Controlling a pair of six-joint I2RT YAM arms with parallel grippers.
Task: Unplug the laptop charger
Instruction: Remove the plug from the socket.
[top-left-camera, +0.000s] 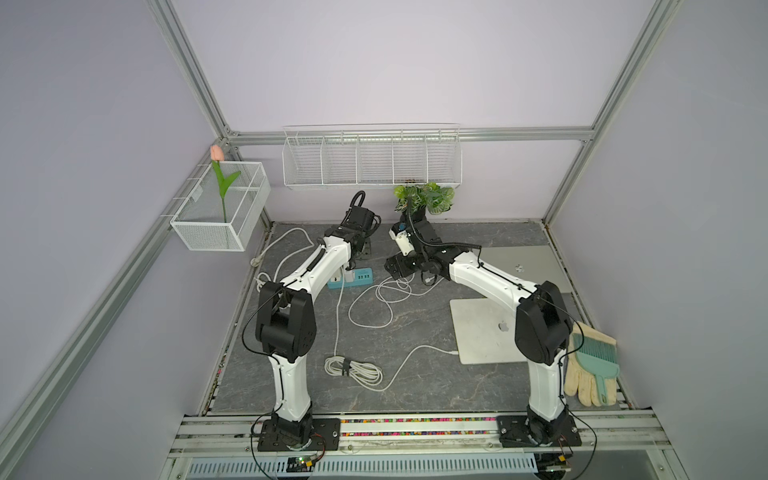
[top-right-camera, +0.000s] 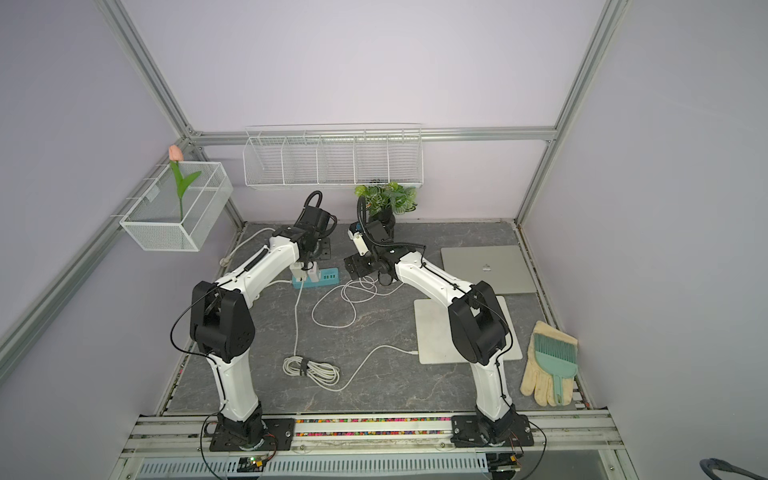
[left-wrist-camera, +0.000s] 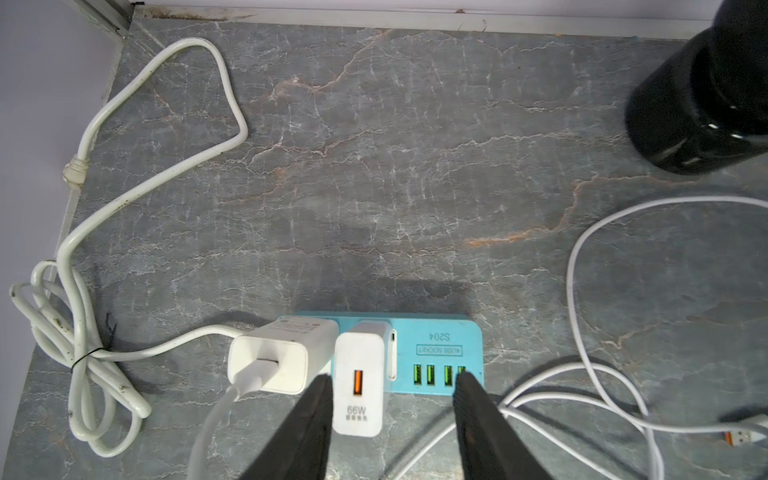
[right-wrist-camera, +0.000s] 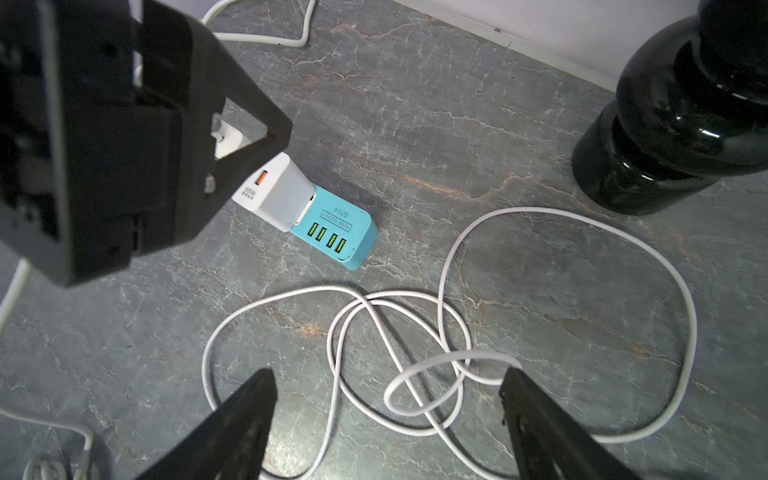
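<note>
At the near right corner of the counter (top-left-camera: 415, 386) a pale work glove (top-left-camera: 577, 386) lies flat with a teal brush (top-left-camera: 595, 353) on top of it. Left of them sits a closed white laptop (top-left-camera: 478, 336) bearing an Apple logo. A thin cable reaches its left edge from a tied cable coil (top-left-camera: 353, 370) near the counter's middle. Farther back along the right edge lies a silver laptop (top-left-camera: 528, 255), also closed and Apple-marked.

The right pincer (right-wrist-camera: 388, 372) hangs with its jaws spread wide and empty above a loose white cable (right-wrist-camera: 365, 300) looped on the counter. That cable's USB plug (left-wrist-camera: 744, 436) lies unconnected.

Beyond the loops, left of centre, is the teal power strip (left-wrist-camera: 440, 353), printed "S204" and "4USB SOCKET", with four green USB ports. Two white blocks stand plugged into it side by side. The cabled adapter (left-wrist-camera: 278, 357) feeds the lead that runs to the coil. The 66W charger (left-wrist-camera: 359, 374), marked "66W", shows a bare orange port.

The left pincer (left-wrist-camera: 393, 376) is half open. Its jaws straddle the 66W charger, one just beside its flank next to the cabled adapter, the other apart from it over the green ports. The cabled adapter lies just outside the jaws.

At the far edge a black pot (right-wrist-camera: 665, 124) holds a leafy plant (top-left-camera: 424, 197). A five-bay wire rack (top-left-camera: 370, 166) hangs on the back wall. At the far left corner a mesh basket (top-left-camera: 216, 232) holds an upright pink tulip (top-left-camera: 216, 153).
</note>
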